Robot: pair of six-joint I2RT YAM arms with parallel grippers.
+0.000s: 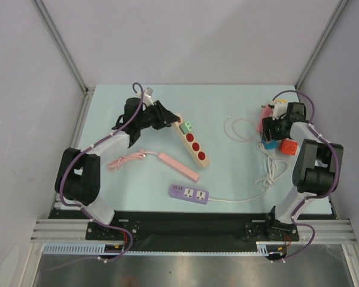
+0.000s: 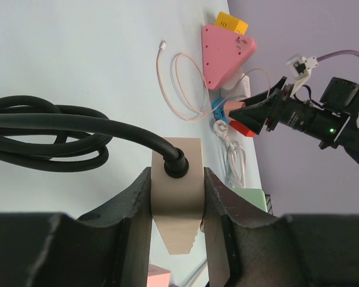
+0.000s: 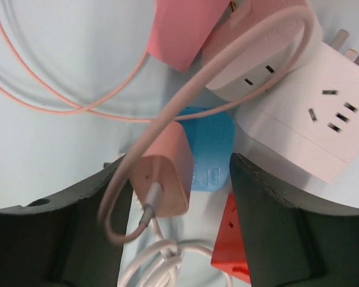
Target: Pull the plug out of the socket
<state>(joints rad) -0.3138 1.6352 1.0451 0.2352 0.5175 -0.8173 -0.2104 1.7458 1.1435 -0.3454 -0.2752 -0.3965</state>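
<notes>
Plug position is deciding this one: you are looking at the salmon charger, lying among the adapters at the far right of the table, right against the blue socket cube. Your right gripper is straddling it with the jaws standing apart. The charger is sitting toward the left finger, and blue is showing through the gap on the other side, so nothing is being squeezed.

The charger's long axis is running along the fingers, cable end toward the wrist, so a closing bite is going to land across its narrow faces. Whether its prongs are sitting in the blue cube is hidden from this angle, so you may be facing a seated plug or a loose one.

Your left gripper is working well apart near the middle of the table, clamping the cable end of the beige power strip. That is making the right arm plainly the nearer one, pulling away from the cube along the charger's length.
</notes>
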